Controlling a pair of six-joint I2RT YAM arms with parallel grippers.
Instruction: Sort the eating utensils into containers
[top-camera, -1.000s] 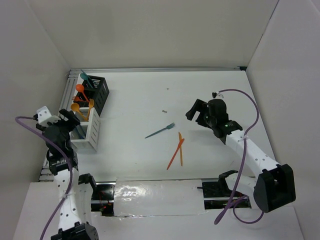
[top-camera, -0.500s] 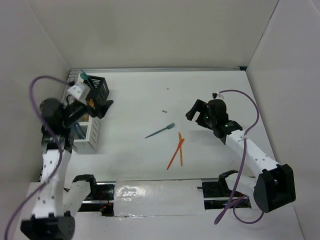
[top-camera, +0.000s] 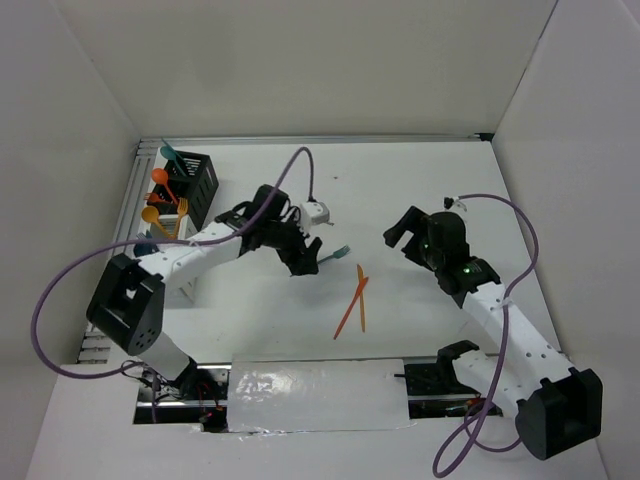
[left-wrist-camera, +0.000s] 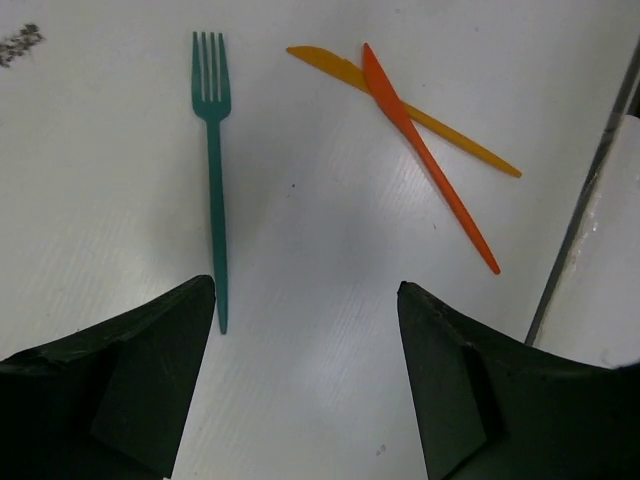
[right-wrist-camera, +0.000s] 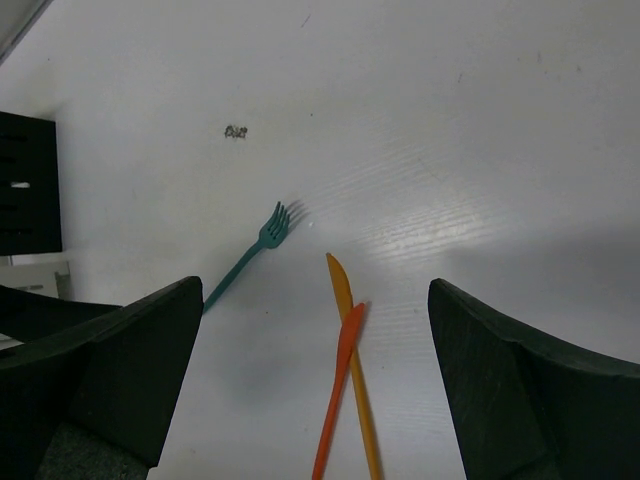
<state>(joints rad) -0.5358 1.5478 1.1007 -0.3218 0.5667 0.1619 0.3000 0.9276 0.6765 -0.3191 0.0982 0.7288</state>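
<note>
A teal fork (top-camera: 341, 251) lies at mid-table; it also shows in the left wrist view (left-wrist-camera: 212, 180) and the right wrist view (right-wrist-camera: 245, 262). Two knives lie crossed to its right, one orange (top-camera: 349, 308) (left-wrist-camera: 430, 160) (right-wrist-camera: 335, 400) and one yellow-orange (top-camera: 361, 300) (left-wrist-camera: 400, 108) (right-wrist-camera: 352, 350). My left gripper (top-camera: 304, 262) (left-wrist-camera: 305, 290) is open and empty, raised over the fork's handle end, which lies by its left finger. My right gripper (top-camera: 398, 228) (right-wrist-camera: 315, 290) is open and empty, raised to the right of the knives. The black caddy (top-camera: 198, 180) and the white caddy (top-camera: 172, 232) at far left hold several utensils.
My left arm reaches across the white caddy and hides part of it. A metal rail (top-camera: 148, 165) runs along the left edge. A shiny foil strip (top-camera: 320, 385) lies at the near edge. A small speck of debris (right-wrist-camera: 236, 131) lies beyond the fork.
My left arm has swung from the caddies at the left out to mid-table, over the teal fork's handle. My right arm has shifted slightly to the right. The utensils on the table have not moved.
</note>
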